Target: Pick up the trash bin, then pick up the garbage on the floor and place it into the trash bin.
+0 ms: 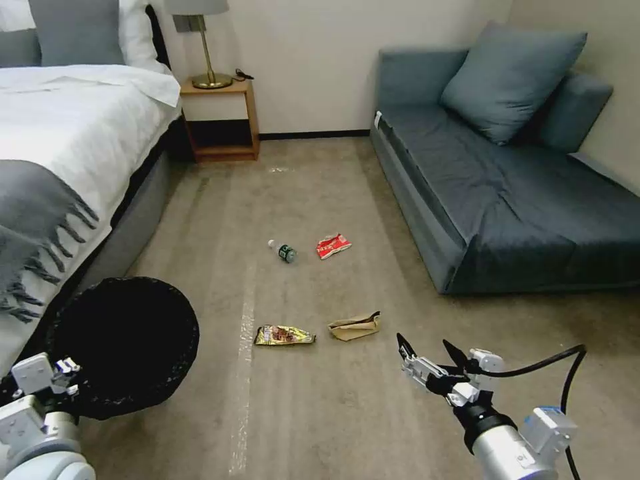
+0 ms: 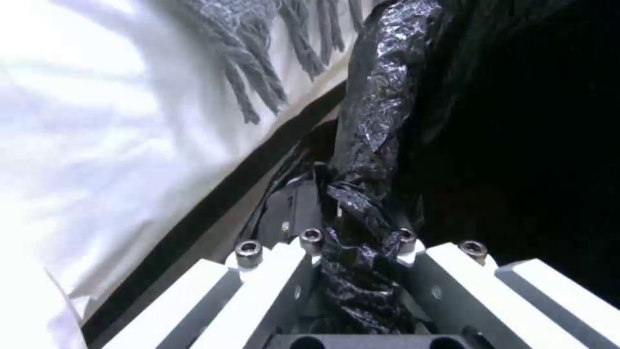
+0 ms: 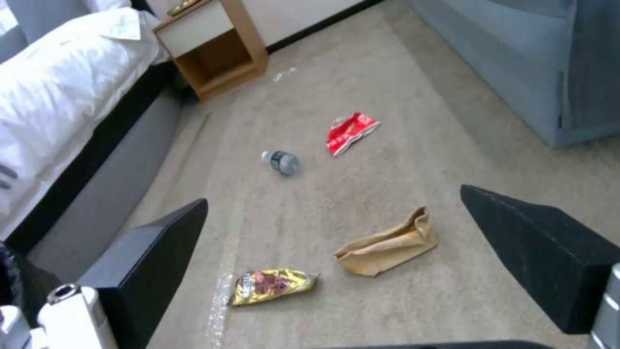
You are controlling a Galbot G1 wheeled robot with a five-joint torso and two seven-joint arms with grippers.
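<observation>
My left pincer [image 2: 352, 242] pinched the bag-lined rim of the trash bin [image 1: 127, 343], which sat beside the bed [image 1: 67, 133]. My right pincer [image 1: 427, 353] hung with fingers spread, well away from the bed and just short of the brown paper bag [image 1: 355, 326]. Farther from the bed than the bin lay the rest on the carpet — gold wrapper [image 1: 284, 335], bottle [image 1: 283, 251], red wrapper [image 1: 333, 246].

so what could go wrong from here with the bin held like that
The left pincer pinches the trash bin mostly by its crinkly liner at the rim, so the bag might slip or tear. The bin hangs close to the bed's fringed grey throw, which could snag. The open right pincer may crush the brown paper bag sideways.
</observation>
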